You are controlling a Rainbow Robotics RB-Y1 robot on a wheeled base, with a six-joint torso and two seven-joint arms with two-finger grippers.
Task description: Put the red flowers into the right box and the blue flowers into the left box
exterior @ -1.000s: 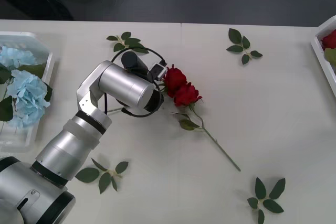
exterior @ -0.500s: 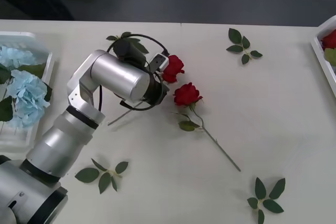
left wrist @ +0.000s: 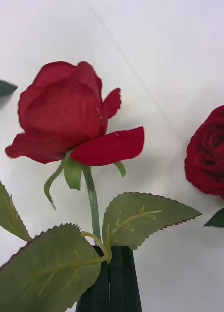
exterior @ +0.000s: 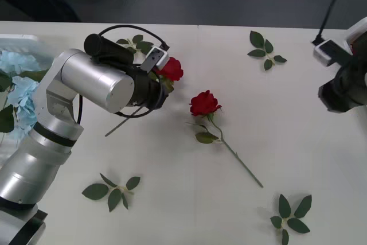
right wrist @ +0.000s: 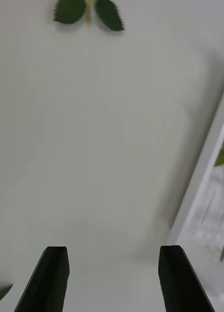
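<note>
Left gripper [left wrist: 111, 278]: black fingers pressed together on the stem of a red rose [exterior: 170, 69], clamped just below its leaves. Rose is lifted off the table [exterior: 229, 199]; bloom stands straight out beyond the fingertips, stem trailing back under the wrist toward the robot. In the left wrist view the held bloom [left wrist: 68, 112] is upright above the closed fingers, with two large leaves beside them.

Second rose [exterior: 204, 103] lies flat on the table, just to the right of the left gripper, apart from the held one; its stem runs toward the robot and rightward. It also shows beside the held bloom in the left wrist view [left wrist: 209, 156].

Blue flowers [exterior: 12, 81] sit in the left box [exterior: 34, 39], behind the left arm's elbow.

Right gripper [right wrist: 112, 275]: fingers spread wide, nothing between them, hovering over bare table. Right box rim [right wrist: 199, 175] lies just beside its fingers. A leaf sprig [right wrist: 90, 10] lies well ahead of the fingertips.
</note>
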